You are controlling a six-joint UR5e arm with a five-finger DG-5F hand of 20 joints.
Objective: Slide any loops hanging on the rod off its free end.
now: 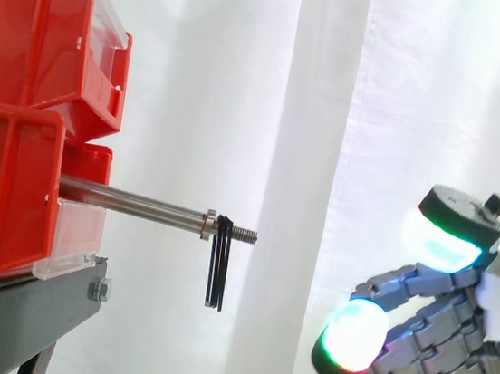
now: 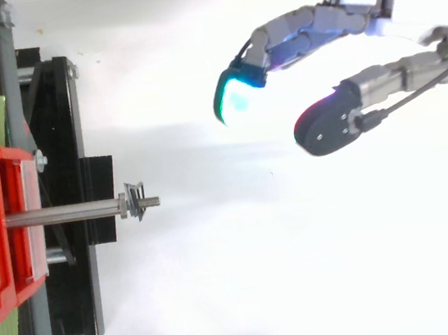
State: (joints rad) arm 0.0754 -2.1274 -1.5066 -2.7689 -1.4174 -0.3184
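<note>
Side view: hand (image 1: 438, 324) holds nothing, fingers loosely spread.
Black loops (image 1: 219, 270) hang on the rod (image 1: 130, 200), well apart, ahead of the hand.

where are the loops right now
In the side view the loops hang left of centre on the threaded tip of the rod, just outside its collar, near the free end. The hand is apart, far to their right.
</note>
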